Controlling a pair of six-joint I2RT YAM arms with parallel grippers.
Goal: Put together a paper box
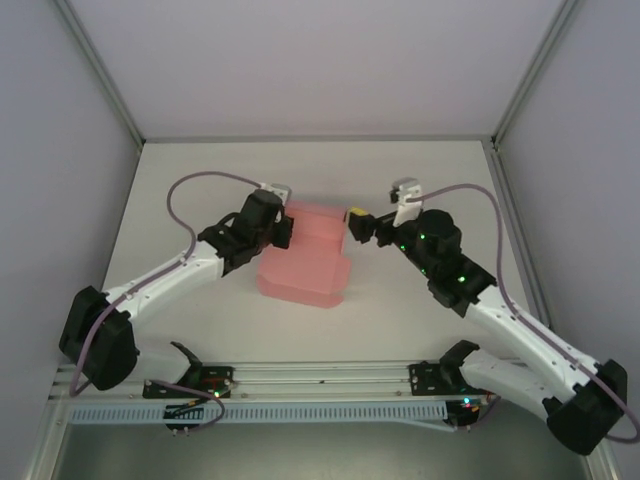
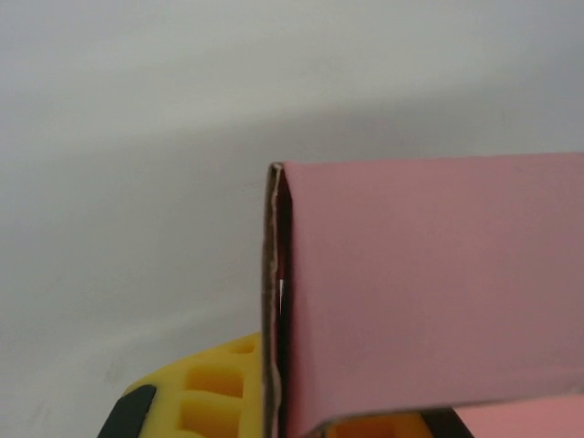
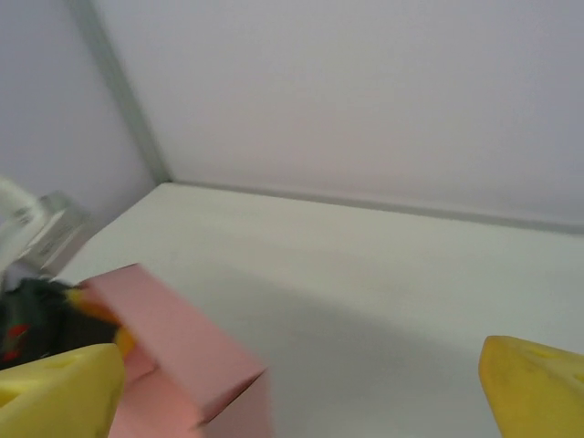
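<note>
One paper box was held up above the middle of the desk. The left end effector gripped its left wall. The right end effector stood wide open beside its right edge, holding nothing.

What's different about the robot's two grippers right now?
The left gripper is right up against the left end of the box, while the right gripper is beside its right edge. The right gripper is wide open, fingers far apart; the left gripper is shut on the box's wall. Both have yellow fingers and point at the pink box.
</note>
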